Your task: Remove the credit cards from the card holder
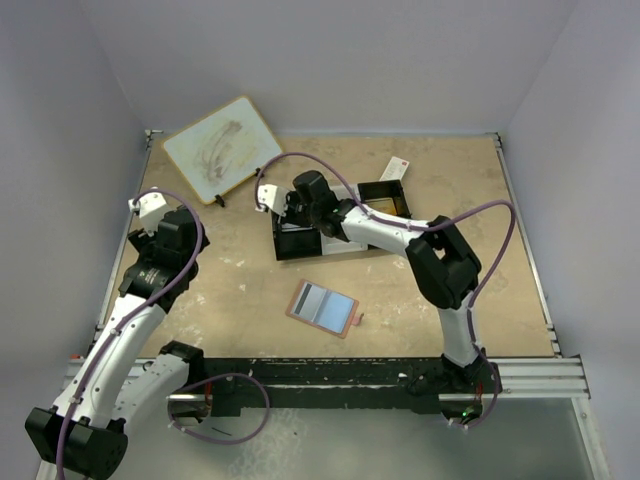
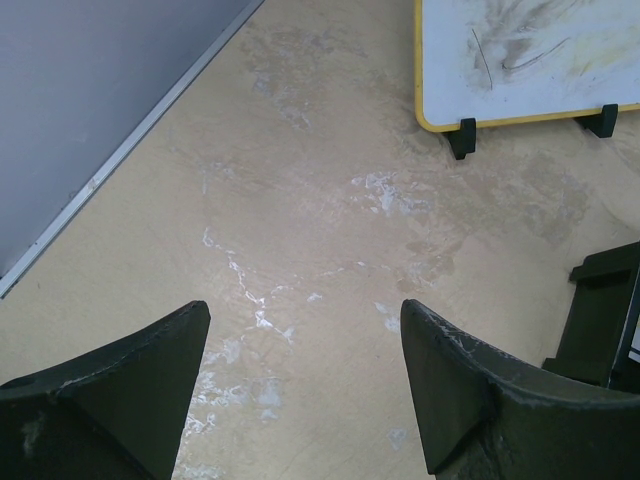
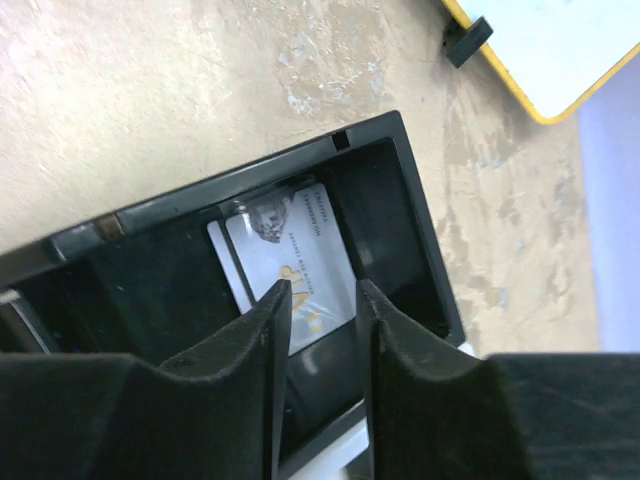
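Observation:
The card holder (image 1: pixel 322 307) lies open on the table in front of the arms, salmon rim up and greyish pockets showing. A silvery grey credit card (image 3: pixel 290 255) lies flat in a compartment of the black tray (image 3: pixel 240 175), on top of a second card with a dark stripe (image 3: pixel 228 262). My right gripper (image 3: pixel 322 290) hovers just above them with its jaws narrowly apart and nothing between them; in the top view it (image 1: pixel 290 215) is over the tray's left end. My left gripper (image 2: pixel 305 310) is wide open and empty over bare table at the far left (image 1: pixel 150 208).
The black-and-white tray (image 1: pixel 385 187) sits at mid table; its edge shows in the left wrist view (image 2: pixel 605 320). A yellow-framed whiteboard (image 1: pixel 220 148) stands at the back left (image 2: pixel 520 60). A white packet with a red end (image 1: pixel 396 168) lies behind the tray.

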`<state>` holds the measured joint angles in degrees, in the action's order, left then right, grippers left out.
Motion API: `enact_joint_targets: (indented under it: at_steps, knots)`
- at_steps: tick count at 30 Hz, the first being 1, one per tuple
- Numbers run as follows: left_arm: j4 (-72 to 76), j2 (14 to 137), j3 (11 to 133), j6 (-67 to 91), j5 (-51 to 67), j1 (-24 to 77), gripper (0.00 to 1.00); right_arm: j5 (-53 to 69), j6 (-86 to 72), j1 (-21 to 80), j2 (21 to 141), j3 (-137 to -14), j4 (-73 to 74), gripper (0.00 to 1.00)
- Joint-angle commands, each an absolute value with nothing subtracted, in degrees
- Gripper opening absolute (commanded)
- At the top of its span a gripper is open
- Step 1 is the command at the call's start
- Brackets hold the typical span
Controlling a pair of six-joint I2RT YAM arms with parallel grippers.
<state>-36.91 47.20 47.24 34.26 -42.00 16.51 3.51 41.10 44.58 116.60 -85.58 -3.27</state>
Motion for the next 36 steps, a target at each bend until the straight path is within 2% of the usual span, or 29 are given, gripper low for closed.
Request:
enact_joint_targets:
  at_steps: [1, 4, 5, 6, 7, 13, 17, 28, 36]
  knots:
    - [-34.68, 46.65, 47.36, 33.65, -42.71, 16.25, 0.75, 4.67, 23.91, 44.29, 114.94, -88.61, -2.65, 0.32]
    - [-34.71, 46.82, 47.45, 33.62, -42.63, 16.24, 0.75, 4.44, 8.95, 44.21, 116.82, -94.26, 4.49, 0.25]
    - [-34.72, 46.72, 47.39, 33.66, -42.63, 16.24, 0.75, 5.27, 3.09, 44.21, 118.24, -97.32, 9.00, 0.17]
    - [-34.71, 46.65, 47.38, 33.64, -42.63, 16.26, 0.75, 7.11, 0.51, 44.21, 120.15, -100.85, 14.33, 0.04]
    - [-34.56, 46.67, 47.36, 33.64, -42.63, 16.20, 0.75, 7.26, -1.36, 44.21, 121.85, -103.68, 18.60, 0.00]
    - [-34.55, 46.82, 47.35, 33.55, -42.20, 16.21, 0.75, 1.34, -11.66, 45.74, 121.01, -99.53, 15.65, 0.00]
    - [-34.56, 46.55, 47.37, 33.65, -42.19, 16.24, 0.75, -2.71, -15.77, 45.91, 122.21, -100.87, 19.26, 0.00]
    - [-34.69, 45.81, 47.37, 33.70, -42.28, 16.22, 0.75, -6.36, -19.85, 46.05, 127.55, -104.20, 22.18, 0.00]
    - [-34.55, 45.94, 47.33, 33.62, -41.98, 16.26, 0.75, -11.12, -22.46, 46.10, 127.36, -99.56, 16.09, 0.00]
